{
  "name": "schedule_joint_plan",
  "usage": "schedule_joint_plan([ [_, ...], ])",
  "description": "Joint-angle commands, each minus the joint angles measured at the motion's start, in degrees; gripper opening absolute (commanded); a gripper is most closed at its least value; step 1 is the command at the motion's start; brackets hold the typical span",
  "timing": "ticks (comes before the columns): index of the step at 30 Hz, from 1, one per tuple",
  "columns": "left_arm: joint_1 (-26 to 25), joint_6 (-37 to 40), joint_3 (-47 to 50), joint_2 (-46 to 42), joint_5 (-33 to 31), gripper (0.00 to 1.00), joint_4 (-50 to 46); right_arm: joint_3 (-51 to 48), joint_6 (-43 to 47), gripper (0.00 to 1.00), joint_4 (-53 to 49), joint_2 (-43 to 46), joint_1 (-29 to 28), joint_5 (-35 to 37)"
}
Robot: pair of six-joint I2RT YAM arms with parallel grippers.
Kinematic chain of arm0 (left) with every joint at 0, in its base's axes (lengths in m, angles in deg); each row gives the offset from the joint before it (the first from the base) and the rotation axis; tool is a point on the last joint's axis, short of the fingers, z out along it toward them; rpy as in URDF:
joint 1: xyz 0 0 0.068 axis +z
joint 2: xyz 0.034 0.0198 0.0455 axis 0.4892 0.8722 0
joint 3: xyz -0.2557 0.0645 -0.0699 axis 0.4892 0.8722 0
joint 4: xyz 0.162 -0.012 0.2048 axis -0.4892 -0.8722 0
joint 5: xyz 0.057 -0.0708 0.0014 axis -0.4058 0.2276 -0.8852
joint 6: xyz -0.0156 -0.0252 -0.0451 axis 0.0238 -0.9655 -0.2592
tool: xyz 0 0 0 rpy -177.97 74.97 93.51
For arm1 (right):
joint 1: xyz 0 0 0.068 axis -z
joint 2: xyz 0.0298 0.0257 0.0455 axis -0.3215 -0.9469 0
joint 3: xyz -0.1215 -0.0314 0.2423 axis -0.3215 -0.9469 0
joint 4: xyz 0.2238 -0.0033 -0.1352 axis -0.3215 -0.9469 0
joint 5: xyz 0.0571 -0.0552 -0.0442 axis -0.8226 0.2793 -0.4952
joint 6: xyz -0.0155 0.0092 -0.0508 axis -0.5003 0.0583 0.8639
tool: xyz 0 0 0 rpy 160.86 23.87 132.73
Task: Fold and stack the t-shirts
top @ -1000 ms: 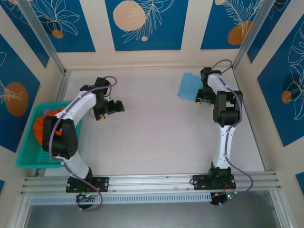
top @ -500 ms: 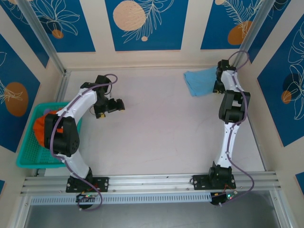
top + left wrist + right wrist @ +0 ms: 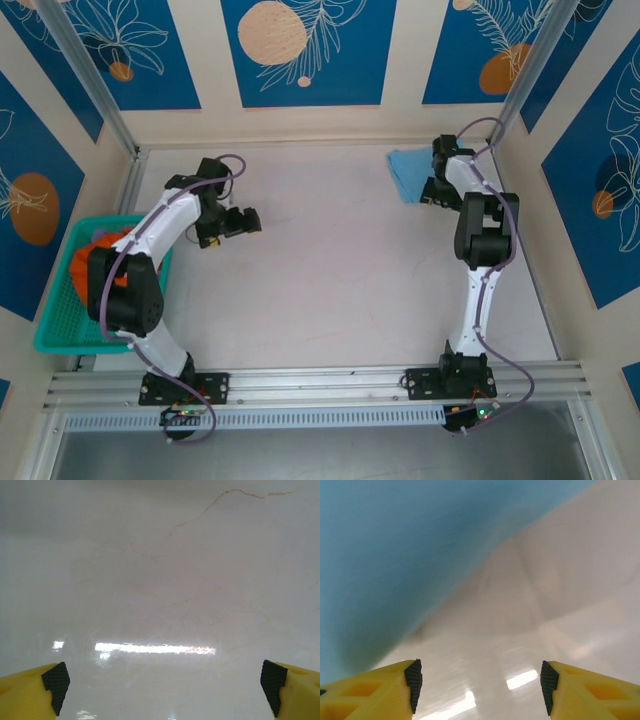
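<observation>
While left gripper [image 3: 162, 680] and right gripper [image 3: 480, 680] gape empty, 1 blue t-shirt [image 3: 405, 172] lies on pale glossy table [image 3: 330, 270] — 1 teal basket [image 3: 55, 335], blue-panelled walls [image 3: 300, 50].

We see a pale veined worktop [image 3: 160, 580], smooth and glossy. The light sky-blue t-shirt [image 3: 405, 170] is soft matt cloth. The left claw [image 3: 162, 682] has smooth yellow plastic fingers [image 3: 20, 692] with black knurled pads [image 3: 56, 685]. The teal mesh basket [image 3: 58, 340] is plastic.
</observation>
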Motion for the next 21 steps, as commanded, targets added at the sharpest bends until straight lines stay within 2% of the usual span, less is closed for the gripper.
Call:
schedule_joint_plan([
  [1,0.1,0.2,2.4,-3.1,0.6,1.0,0.5,2.5,-5.3,0.66,-0.9,0.1,-0.9,-3.9],
  [5,-0.3,-1.0,5.7,-5.2,1.5,1.0,2.0,7.3,-10.0,0.63,-4.0,-4.6,-0.9,-5.3],
  [12,-1.0,-6.7,8.0,-8.3,-1.8,1.0,2.8,15.8,-15.3,0.62,-5.5,-10.6,-1.3,-11.3],
  [17,-1.1,-10.4,4.1,-8.9,-5.5,1.0,-0.4,20.8,-21.3,0.6,-6.7,-12.6,-1.2,-18.3],
  [21,-1.2,-12.4,1.8,-10.6,-7.7,1.0,-1.4,20.0,-24.1,0.64,-8.1,-11.3,-0.2,-19.4],
])
